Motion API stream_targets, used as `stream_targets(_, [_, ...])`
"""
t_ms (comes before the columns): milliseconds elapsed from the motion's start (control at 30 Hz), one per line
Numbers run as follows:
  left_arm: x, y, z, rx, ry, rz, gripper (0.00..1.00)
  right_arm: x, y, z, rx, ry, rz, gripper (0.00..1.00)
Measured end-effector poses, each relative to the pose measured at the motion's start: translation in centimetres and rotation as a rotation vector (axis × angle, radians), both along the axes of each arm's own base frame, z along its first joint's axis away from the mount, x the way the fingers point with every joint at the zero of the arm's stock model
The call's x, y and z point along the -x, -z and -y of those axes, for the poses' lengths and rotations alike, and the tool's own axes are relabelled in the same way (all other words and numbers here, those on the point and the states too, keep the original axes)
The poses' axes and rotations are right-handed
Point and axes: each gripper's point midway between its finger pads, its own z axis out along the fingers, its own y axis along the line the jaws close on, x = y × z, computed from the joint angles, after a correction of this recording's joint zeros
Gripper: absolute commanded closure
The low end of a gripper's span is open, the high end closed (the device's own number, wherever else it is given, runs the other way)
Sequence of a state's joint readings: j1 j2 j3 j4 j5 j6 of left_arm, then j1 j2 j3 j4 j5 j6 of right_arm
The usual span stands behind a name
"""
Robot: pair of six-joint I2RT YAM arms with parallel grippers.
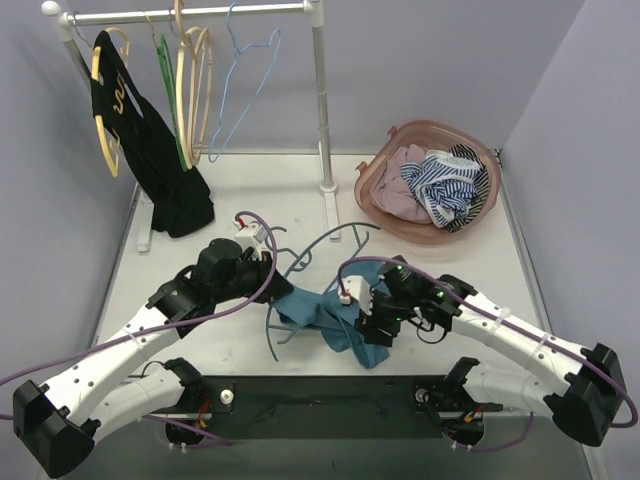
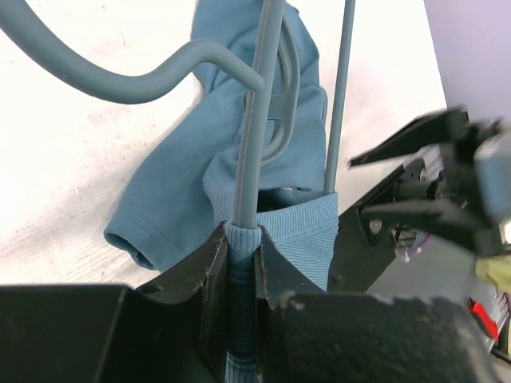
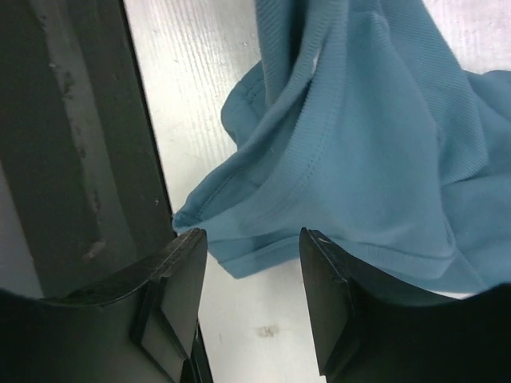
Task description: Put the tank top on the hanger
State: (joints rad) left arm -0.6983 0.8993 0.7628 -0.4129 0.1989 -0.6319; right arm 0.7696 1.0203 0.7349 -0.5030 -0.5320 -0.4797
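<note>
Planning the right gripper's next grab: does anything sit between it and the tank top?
Nothing visible does. The right gripper hangs open over the hem of the tank top; the hanger, clamped in the left gripper, lies off to the side.

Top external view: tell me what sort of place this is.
Probably a lab bench staged as a laundry corner: a white garment rail with hangers, a pink plastic basket of crumpled clothes, all on a white table.
</note>
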Motion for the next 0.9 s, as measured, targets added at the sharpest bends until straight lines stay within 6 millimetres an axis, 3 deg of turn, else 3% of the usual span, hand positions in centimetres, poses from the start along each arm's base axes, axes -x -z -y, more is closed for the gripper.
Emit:
stream_targets(200, [-0.4, 1.1, -0.6, 0.001, -0.059, -0.007, 1.00, -0.1, 3.5, -1.1, 0.108, 0.034, 0.055, 0.48])
stream_targets(400, [-0.3, 1.4, -1.4, 0.018, -0.099, 0.004, 1.00, -1.3, 4.8, -0.9, 0.146, 0.133, 0.100, 0.51])
stream_targets(700, [-0.3, 1.2, -2.2, 0.038, -0.129, 0.032, 1.00, -2.9, 5.1, -0.5, 0.179, 0.222, 0.135, 0.79])
stream_targets(900, [-0.1, 0.0, -2.9, 0.047, -0.126, 0.092, 1.00, -5.2, 3.3, 0.8, 0.164, 0.320, 0.111, 0.92])
